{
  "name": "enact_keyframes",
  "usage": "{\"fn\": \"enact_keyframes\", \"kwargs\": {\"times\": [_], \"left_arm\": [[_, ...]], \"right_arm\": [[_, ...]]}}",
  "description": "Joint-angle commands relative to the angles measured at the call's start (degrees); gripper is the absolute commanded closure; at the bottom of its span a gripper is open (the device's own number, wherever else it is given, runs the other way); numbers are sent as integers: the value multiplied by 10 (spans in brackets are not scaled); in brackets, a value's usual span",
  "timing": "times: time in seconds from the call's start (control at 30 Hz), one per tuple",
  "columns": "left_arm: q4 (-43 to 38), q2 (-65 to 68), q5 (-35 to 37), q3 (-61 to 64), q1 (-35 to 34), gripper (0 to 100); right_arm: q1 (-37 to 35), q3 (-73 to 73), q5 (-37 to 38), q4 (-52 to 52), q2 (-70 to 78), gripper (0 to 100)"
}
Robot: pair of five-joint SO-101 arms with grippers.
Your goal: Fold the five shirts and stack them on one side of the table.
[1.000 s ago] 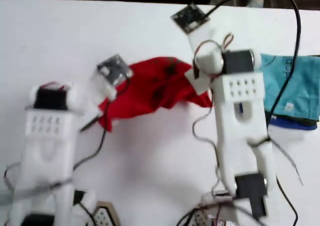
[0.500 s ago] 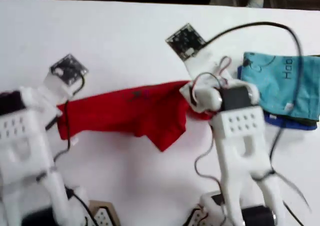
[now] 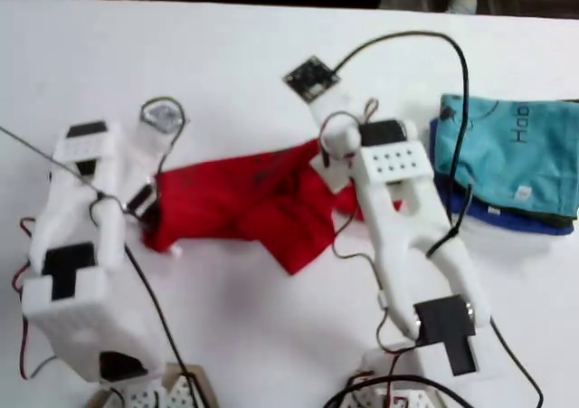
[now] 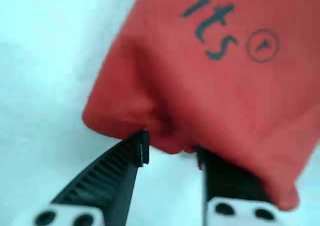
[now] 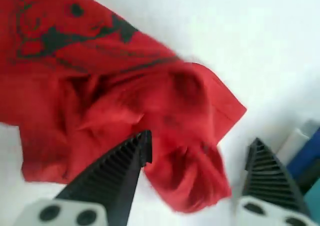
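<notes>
The red shirt (image 3: 244, 204), stretched between our arms a moment ago, now lies slack on the tabletop (image 3: 226, 64), left of the folded stack (image 3: 516, 155). Our left pincer (image 4: 170, 153) gapes narrowly at its edge and our right pincer (image 5: 200, 156) stands wide. We judge it released, not yet folded.

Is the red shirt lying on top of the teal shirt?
No, the red shirt lies crumpled on the white table, beside the teal shirt, not on it.

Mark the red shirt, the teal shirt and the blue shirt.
red shirt (image 3: 237, 200), high view, middle of the cloth.
teal shirt (image 3: 520, 150), high view, top face.
blue shirt (image 3: 496, 216), high view, edge under the teal shirt.
</notes>
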Motion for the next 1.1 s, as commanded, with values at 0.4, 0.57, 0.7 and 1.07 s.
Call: {"fn": "enact_keyframes", "kwargs": {"times": [0.4, 0.57, 0.7, 1.07], "left_arm": [[-33, 98, 8, -81, -20, 782], [-31, 98, 8, -81, -20, 782], [-33, 98, 7, -81, -32, 782], [-22, 98, 4, -91, -59, 782]], "right_arm": [[-161, 297, 149, 78, -200, 743], [-184, 367, 149, -5, -176, 743], [-185, 371, 149, -54, -141, 742], [-211, 368, 148, -158, -44, 741]]}}
